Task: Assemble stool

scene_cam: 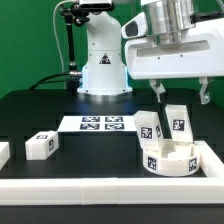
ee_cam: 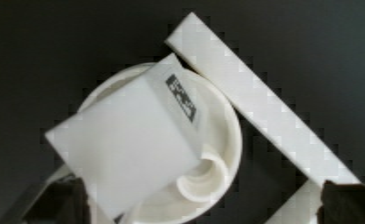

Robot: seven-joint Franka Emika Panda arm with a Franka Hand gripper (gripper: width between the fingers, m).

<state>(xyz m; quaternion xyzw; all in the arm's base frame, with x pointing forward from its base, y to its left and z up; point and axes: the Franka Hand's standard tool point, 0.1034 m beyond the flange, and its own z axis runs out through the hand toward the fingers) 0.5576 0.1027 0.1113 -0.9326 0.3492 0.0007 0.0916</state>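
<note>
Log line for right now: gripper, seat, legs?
gripper: open, holding nothing, above seat | two legs: upright on seat | loose leg: on table, exterior view's left

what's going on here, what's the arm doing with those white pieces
The robot arm is putting a white stool together. Its gripper hangs open over the round seat, holding nothing. The seat lies in the corner of the white rails with two legs standing on it. One more leg lies loose on the table toward the exterior view's left, near the marker board.
</note>
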